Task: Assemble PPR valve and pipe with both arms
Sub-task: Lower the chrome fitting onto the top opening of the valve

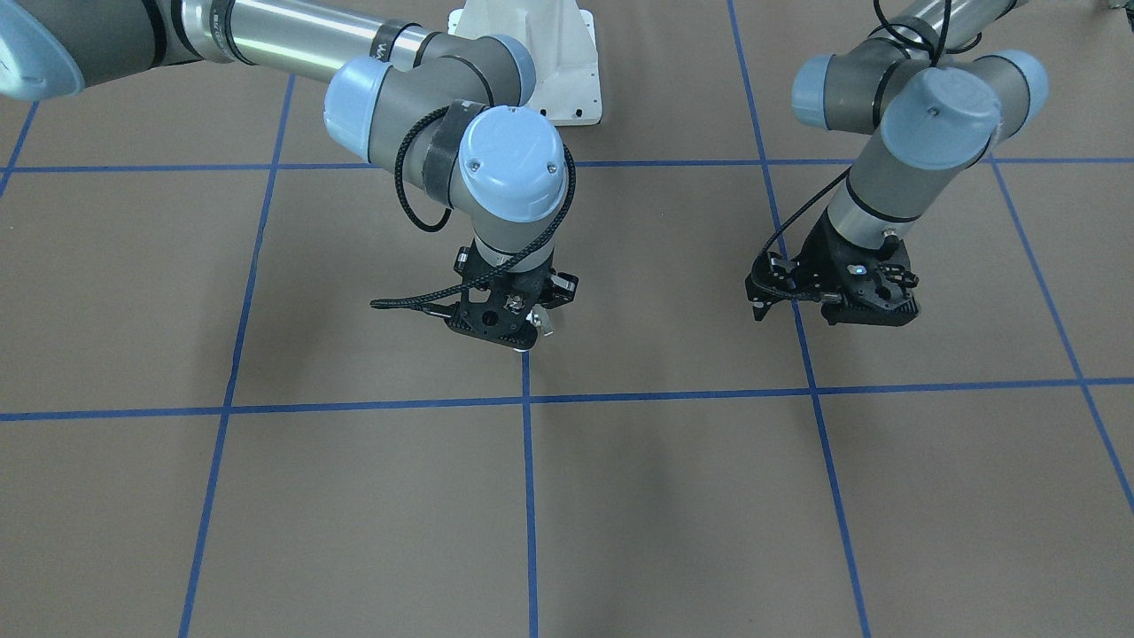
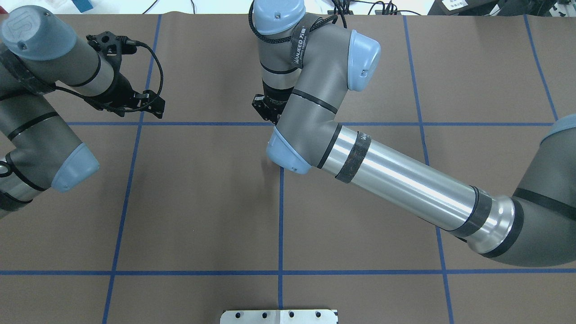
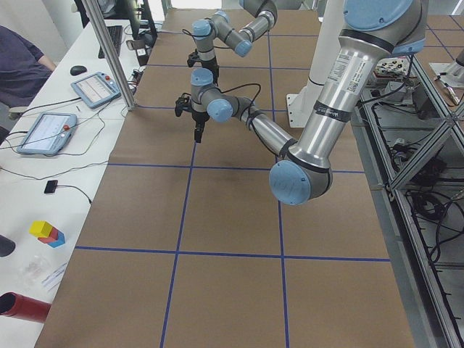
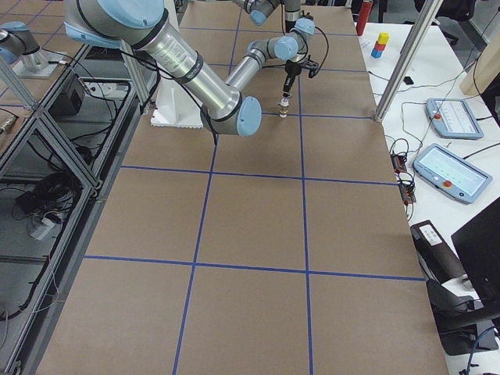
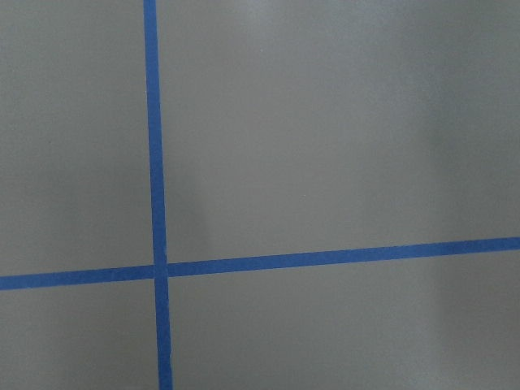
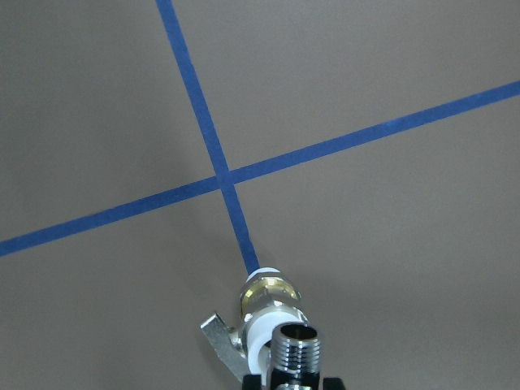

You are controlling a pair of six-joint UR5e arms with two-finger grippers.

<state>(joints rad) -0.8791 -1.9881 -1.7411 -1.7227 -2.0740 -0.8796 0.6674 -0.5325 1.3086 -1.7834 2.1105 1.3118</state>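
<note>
PPR valve [image 6: 264, 302]: bottom centre of the right wrist view, upright, white end on the blue tape line [image 6: 199, 122], grey lever [image 6: 218, 335] at lower left. Pipe [image 6: 296, 348] touches it just below, threaded mouth toward the camera.

Right gripper [image 1: 518, 323] appears clenched on the pipe. Left gripper [image 1: 833, 292], right of centre in the front view, holds nothing visible; spread wide.

Risk: joint seating not visible. A skewed push, or one-handed handling, could tip the valve or cross the threads.

Writing: arm strap [image 2: 299, 44], lettering begins "WA", rest unsure.
</note>
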